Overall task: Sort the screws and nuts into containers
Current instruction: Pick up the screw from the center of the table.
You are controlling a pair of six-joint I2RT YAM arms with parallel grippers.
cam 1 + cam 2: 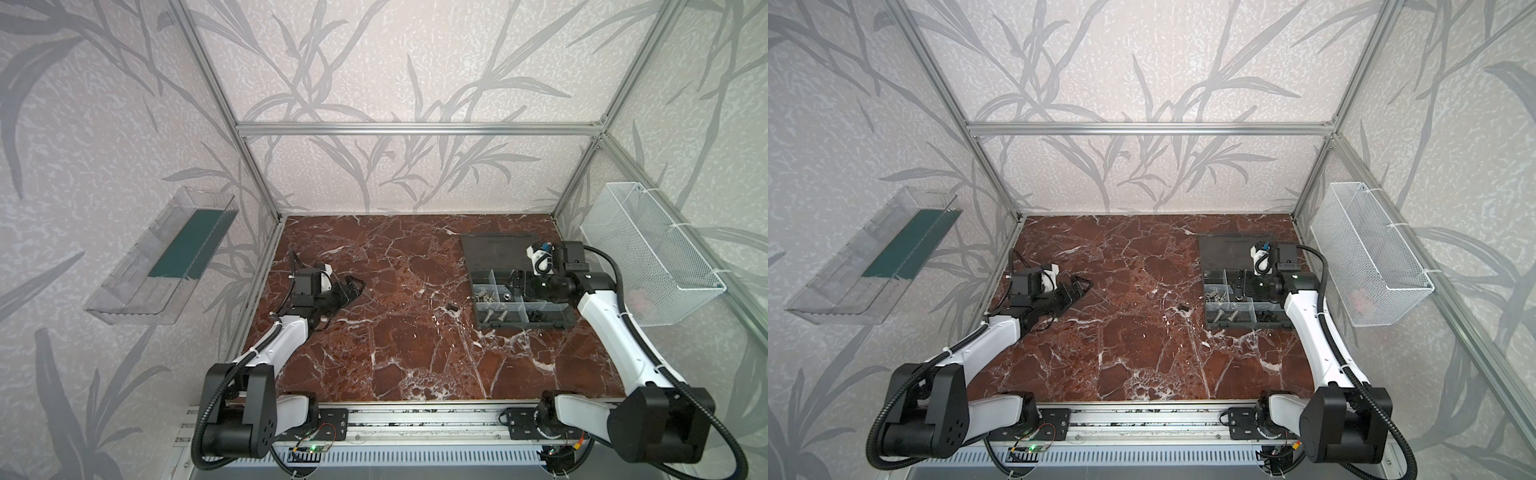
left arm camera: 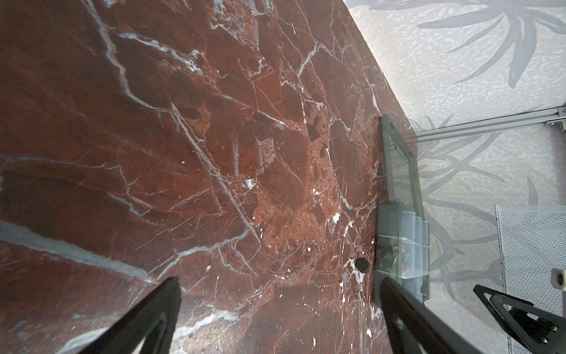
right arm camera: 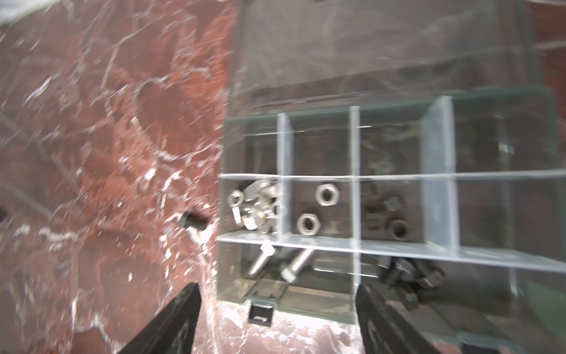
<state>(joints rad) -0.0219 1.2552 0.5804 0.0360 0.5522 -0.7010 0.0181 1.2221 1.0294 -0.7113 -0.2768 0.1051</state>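
Right gripper (image 3: 277, 286), jaws apart and empty, above containers (image 3: 355, 147); black screw (image 3: 193, 221) just outside

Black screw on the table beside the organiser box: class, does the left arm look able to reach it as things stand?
Probably yes, though it is a stretch. The black screw lies alone on the bare table between the left gripper and the organiser box, with nothing in the way, and the jaws stand open.

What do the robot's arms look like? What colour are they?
The left arm and right arm have smooth white shells and chunky black joints, with ribbed black cables alongside. The left pincer and right pincer are black, each with two tapering fingers.
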